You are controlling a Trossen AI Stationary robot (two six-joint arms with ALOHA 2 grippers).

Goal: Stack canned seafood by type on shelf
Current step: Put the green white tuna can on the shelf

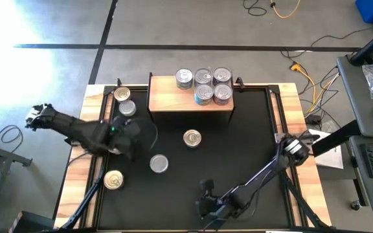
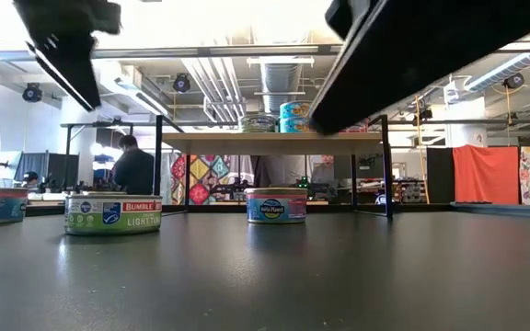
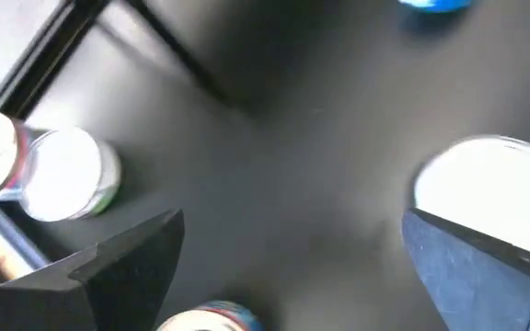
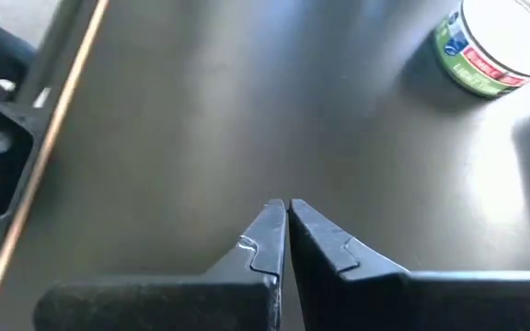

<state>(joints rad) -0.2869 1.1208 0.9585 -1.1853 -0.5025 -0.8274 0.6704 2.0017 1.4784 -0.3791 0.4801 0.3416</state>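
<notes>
The light-wood shelf [image 1: 173, 97] stands at the table's far edge. Several silver-lidded cans [image 1: 204, 85] sit on its middle and right; some of them also show in the low view [image 2: 279, 118]. Five cans rest on their bases on the black table: two [image 1: 125, 101] left of the shelf, a blue-labelled one [image 1: 192, 138] in the middle, one [image 1: 158, 163] nearer, one [image 1: 113, 180] near left. My left gripper [image 3: 293, 221] is open above the table, left of the middle [image 1: 133, 138]. One more can [image 3: 210, 317] shows low between its fingers. My right gripper [image 4: 286, 207] is shut and empty near the front edge [image 1: 204, 189].
The black table [image 1: 251, 142] has wooden edges and free room on its right half. A green-labelled can [image 4: 495, 51] lies ahead of my right gripper. The shelf's left end [image 1: 164, 90] is bare. Cables and desks stand beyond the table's right.
</notes>
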